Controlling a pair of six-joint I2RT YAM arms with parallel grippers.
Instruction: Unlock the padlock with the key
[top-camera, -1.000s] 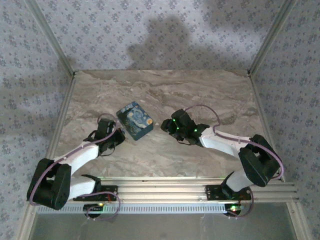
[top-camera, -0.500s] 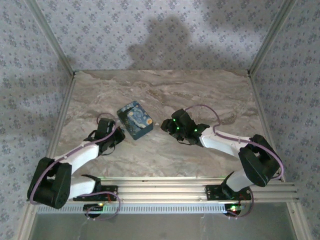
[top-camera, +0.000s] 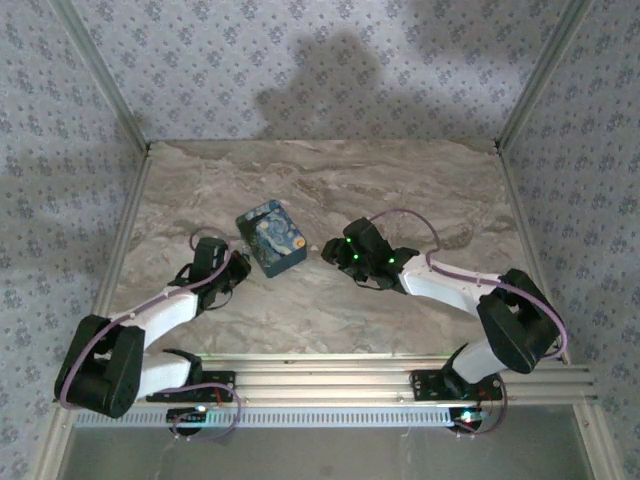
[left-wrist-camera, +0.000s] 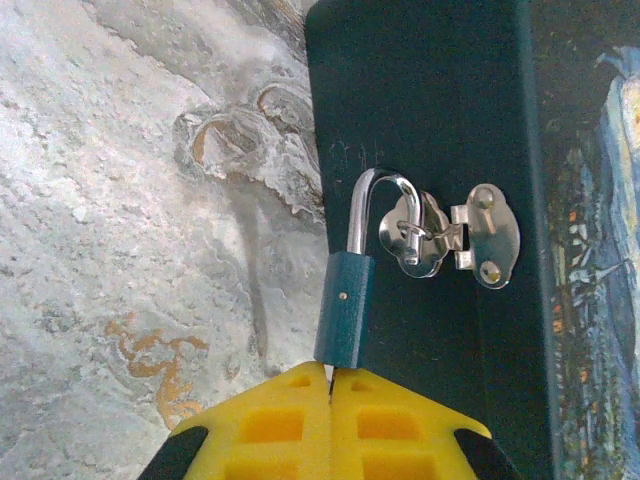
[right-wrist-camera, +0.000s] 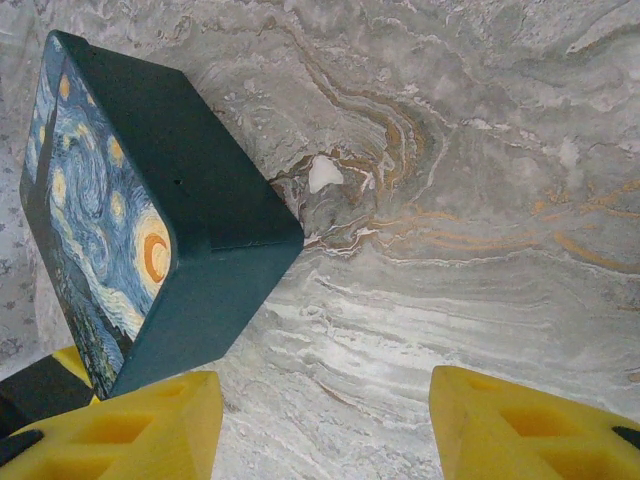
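While on hasp (left-wrist-camera: 470, 238), padlock (left-wrist-camera: 345, 310) against jaws

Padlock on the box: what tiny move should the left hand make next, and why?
Probably ease the left gripper a little closer to the padlock. It is shut right at the lock's bottom end, the thin tip poking out of it looks like the key, and the shackle is open, still hooked through the hasp.

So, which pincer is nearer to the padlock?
Left. The left pincer is shut at the bottom end of the padlock; the right pincer stands open across the box.
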